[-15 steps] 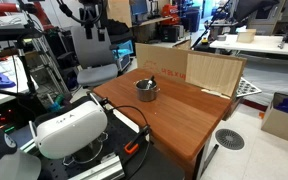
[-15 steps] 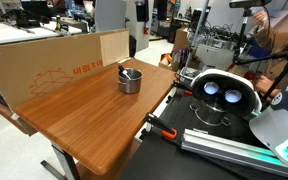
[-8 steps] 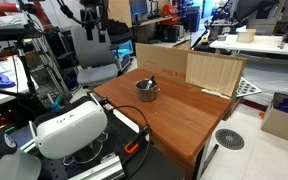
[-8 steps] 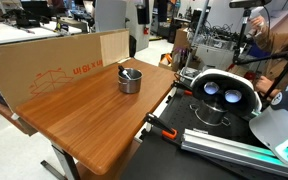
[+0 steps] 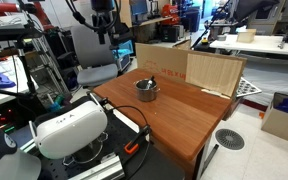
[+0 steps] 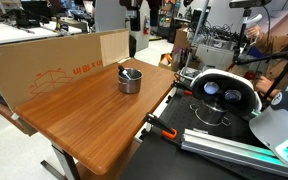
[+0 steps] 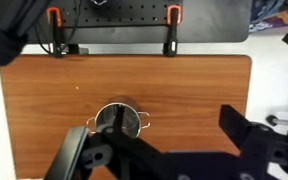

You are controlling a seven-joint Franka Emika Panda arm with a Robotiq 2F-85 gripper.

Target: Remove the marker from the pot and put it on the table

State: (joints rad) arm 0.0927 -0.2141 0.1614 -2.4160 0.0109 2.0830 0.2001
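The small silver pot [image 5: 147, 89] stands on the reddish-brown table [image 5: 184, 118], near its back edge; it also shows in an exterior view [image 6: 130, 80]. The marker [image 7: 113, 121] is a dark stick that leans inside the pot [image 7: 119, 122] in the wrist view; its tip pokes over the rim [image 5: 150, 81]. My gripper [image 5: 106, 33] hangs high above the table, to the left of the pot in the first exterior view. In the wrist view the gripper [image 7: 159, 150] is open and empty, with its dark fingers [image 7: 246, 128] spread wide just below the pot.
A pale upright board and cardboard [image 5: 214, 70] stand along the table's back edge [image 6: 54, 62]. A white rounded device [image 5: 69, 128] sits in front of the table [image 6: 224, 95]. Orange clamps [image 7: 54, 18] grip the edge of the black platform next to the table.
The arm and gripper have moved sideways, high up, towards the space above the table. The pot and marker have not moved.
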